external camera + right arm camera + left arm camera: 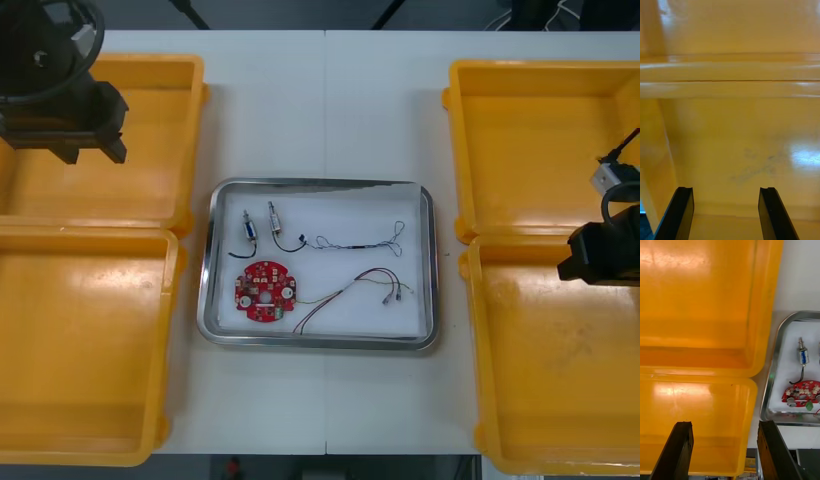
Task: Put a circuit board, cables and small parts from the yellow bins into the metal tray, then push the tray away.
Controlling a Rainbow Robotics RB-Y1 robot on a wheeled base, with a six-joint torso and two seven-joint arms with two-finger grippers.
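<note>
The metal tray (206,300), white inside, sits mid-table. In it lie a round red circuit board (265,291), two small metal parts (248,226) (274,217), a black cable (355,242) and a red and yellow cable (350,290). My left gripper (92,152) hangs over the far left yellow bin (150,130). In its wrist view this gripper (724,429) is open and holds nothing, and beyond its fingers lie the tray's rim (772,363), the board (801,392) and one metal part (802,354). My right gripper (590,262) hovers at the seam of the two right bins. Its wrist view shows it (726,193) open over bare bin floor.
A near left bin (80,350), a far right bin (530,150) and a near right bin (550,380) flank the tray, with nothing visible on their floors. Bare white table (320,110) stretches beyond the tray to the far edge.
</note>
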